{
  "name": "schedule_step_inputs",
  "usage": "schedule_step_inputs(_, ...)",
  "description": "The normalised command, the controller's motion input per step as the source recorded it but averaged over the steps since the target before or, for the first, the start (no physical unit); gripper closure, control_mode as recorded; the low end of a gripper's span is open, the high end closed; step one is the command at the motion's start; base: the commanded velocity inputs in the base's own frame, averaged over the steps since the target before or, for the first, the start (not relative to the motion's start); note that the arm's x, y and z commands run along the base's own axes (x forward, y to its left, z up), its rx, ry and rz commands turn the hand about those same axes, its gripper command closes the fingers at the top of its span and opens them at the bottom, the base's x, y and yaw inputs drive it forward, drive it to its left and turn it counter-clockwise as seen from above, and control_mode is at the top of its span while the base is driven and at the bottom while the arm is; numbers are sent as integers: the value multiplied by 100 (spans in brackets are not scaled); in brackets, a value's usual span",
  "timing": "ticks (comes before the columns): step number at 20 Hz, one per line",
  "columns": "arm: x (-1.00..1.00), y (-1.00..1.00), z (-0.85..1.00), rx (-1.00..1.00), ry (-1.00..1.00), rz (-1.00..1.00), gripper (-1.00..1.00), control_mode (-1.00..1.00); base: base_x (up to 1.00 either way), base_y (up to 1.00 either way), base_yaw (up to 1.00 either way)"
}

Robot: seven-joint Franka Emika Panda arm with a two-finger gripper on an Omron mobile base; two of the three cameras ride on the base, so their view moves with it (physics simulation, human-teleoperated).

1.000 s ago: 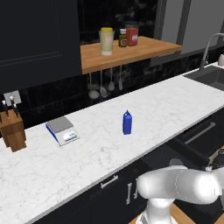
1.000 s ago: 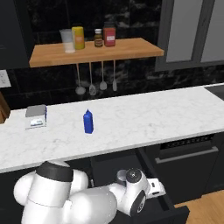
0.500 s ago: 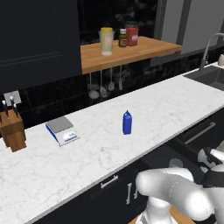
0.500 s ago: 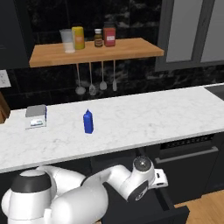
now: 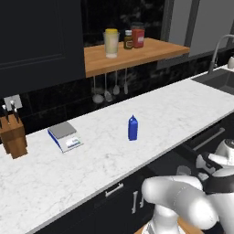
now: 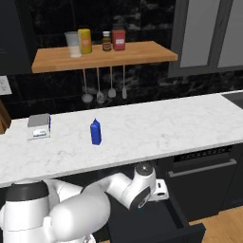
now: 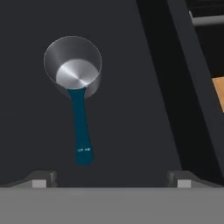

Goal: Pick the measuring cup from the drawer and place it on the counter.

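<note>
Step in hand: reach into open drawer, pick not yet made. Measuring cup lies on dark drawer floor, bowl far-left, blue handle toward hand. Hand wide open, empty, touching nothing; cup handle left of centre between tips. Next move, by judgement: shift left, descend, close on handle, then lift to table.

A small blue plastic bottle is standing upright near the middle of the long white marble-look tabletop, with a flat grey kitchen scale lying well to its left and a brown wooden knife block sitting at the far left end. Above, a brown wooden shelf is carrying a yellow-lidded clear jar and two smaller jars, with utensils hanging beneath it. The white arm is bending low at the lower right, in front of the black cabinet fronts.
</note>
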Motion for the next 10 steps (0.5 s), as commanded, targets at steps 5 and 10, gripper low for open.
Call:
schedule_step_inputs(5, 28, 13, -39, 5, 3, 2, -100, -100, 0, 0, 0)
schedule_step_inputs(10, 24, 0, -26, 9, 4, 5, -100, -100, 0, 0, 0)
